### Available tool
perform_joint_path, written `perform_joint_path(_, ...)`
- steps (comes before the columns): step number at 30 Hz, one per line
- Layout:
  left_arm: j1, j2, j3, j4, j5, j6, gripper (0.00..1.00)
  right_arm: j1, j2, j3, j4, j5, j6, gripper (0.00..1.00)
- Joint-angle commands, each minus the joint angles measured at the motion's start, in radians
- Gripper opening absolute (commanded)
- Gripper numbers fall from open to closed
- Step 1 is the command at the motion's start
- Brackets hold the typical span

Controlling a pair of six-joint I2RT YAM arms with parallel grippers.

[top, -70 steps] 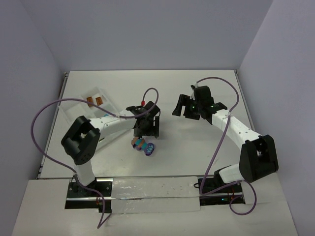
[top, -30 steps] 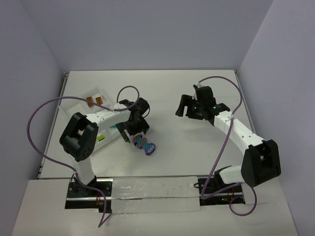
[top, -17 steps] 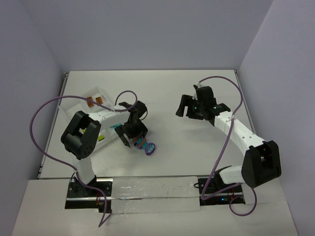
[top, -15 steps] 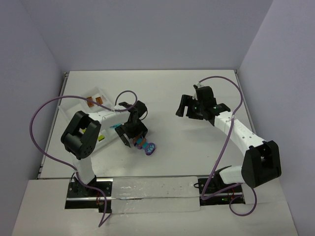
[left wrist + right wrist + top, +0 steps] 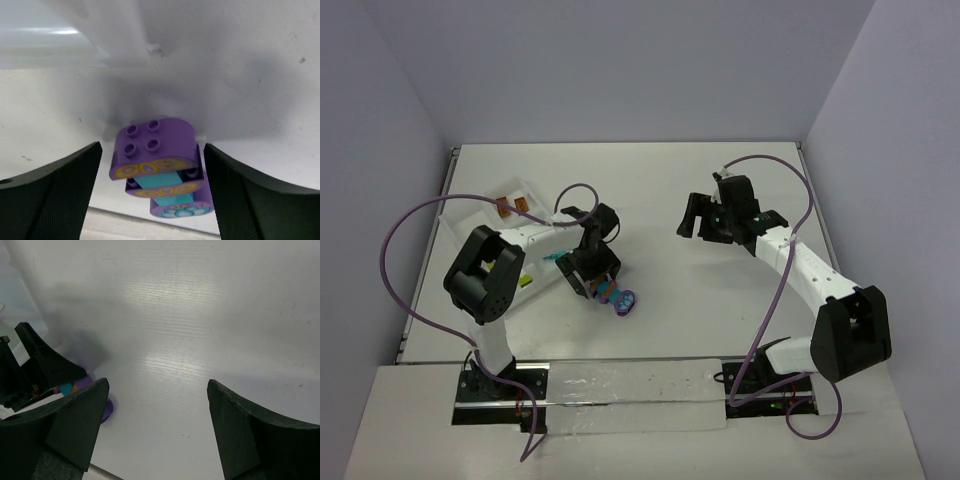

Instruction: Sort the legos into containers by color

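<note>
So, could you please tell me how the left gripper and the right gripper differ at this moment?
The left gripper is down at the purple and turquoise lego cluster, which sits between its fingers; the right gripper has only bare table between its fingers. The left gripper is beside the tray; the right gripper is across the table, away from the lego cluster. Both are open.
</note>
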State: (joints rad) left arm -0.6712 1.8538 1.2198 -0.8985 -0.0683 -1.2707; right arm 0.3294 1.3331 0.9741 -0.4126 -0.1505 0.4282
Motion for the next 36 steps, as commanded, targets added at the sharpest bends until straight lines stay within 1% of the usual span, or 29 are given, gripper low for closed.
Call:
perform_joint_path(1,-0.005,-0.005,0.044,-0.01,0.06,0.007,0.93,0.005,-0.034,-0.007,0.009,-0.004,-0.011,0.87)
perform_joint_path(8,-0.004,-0.005,0.061,-0.04,0.093,0.032,0.94,0.005,-0.035,-0.008,0.011,-0.006,-0.012,0.87)
perform_joint_path(13,0.005,-0.006,0.057,-0.021,0.128,0.044,0.88,0.005,-0.035,-0.012,0.011,-0.014,-0.014,0.87)
perform_joint_path(15,0.005,0.003,0.059,-0.022,0.138,0.046,0.88,0.005,-0.037,-0.011,0.009,-0.016,-0.015,0.87)
perform_joint_path(21,0.013,0.012,0.056,-0.021,0.127,0.013,0.85,0.006,-0.045,-0.015,0.006,-0.018,-0.023,0.87)
perform_joint_path(26,0.021,0.038,0.078,-0.025,0.077,-0.018,0.83,0.004,-0.058,-0.027,0.008,-0.02,-0.021,0.87)
perform_joint_path(29,0.021,0.078,0.123,-0.034,0.047,0.004,0.82,0.005,-0.064,-0.03,0.008,-0.018,-0.019,0.87)
perform_joint_path(31,0.021,0.115,0.188,-0.035,0.017,0.035,0.82,0.005,-0.065,-0.032,0.009,-0.015,-0.02,0.87)
perform_joint_path(34,0.015,0.172,0.316,-0.042,0.022,0.08,0.81,0.004,-0.063,-0.031,0.009,-0.015,-0.02,0.87)
perform_joint_path(36,0.011,0.192,0.353,-0.045,0.029,0.096,0.8,0.005,-0.065,-0.028,0.009,-0.013,-0.02,0.87)
